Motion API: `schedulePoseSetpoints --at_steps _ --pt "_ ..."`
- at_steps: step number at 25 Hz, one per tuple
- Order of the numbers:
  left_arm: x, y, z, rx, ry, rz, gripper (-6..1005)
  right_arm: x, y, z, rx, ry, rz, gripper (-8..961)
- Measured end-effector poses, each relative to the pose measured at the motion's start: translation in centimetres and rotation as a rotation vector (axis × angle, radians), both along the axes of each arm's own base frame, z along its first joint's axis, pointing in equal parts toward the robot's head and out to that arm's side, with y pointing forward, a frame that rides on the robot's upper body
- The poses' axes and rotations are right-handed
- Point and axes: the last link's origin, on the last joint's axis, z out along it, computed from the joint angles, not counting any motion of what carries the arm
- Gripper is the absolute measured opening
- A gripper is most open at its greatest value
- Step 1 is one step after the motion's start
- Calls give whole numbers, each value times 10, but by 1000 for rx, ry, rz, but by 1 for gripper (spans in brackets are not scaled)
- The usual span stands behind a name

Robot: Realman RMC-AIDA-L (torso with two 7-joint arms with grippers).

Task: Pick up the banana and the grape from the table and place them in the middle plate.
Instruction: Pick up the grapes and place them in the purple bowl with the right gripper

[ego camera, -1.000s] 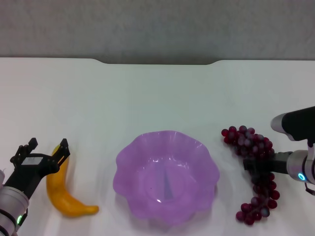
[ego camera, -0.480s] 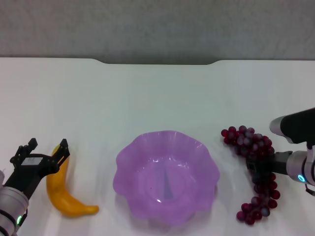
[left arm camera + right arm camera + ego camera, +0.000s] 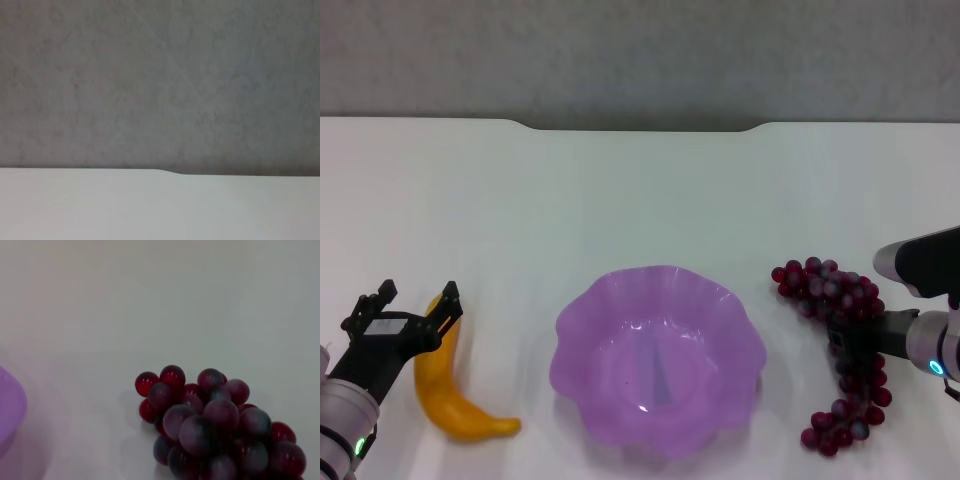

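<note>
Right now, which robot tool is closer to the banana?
Left. The left tool sits right at the banana; the right tool is across the purple plate, at the grapes.

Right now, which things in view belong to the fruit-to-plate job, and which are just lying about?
Job:
banana
grape
middle plate
table
left gripper, open beside the banana
right gripper at the grape

Lying about:
nothing visible
</note>
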Motion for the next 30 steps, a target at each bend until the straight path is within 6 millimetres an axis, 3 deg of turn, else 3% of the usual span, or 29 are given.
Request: schedulePoseSetpoints --at_steps 18,30 --pt "-2 -1 2 11 -4 7 864 -1 0 1 25 2 21 437" --pt "-3 -1 2 10 -1 11 864 -2 -13 1 132 7 126 422"
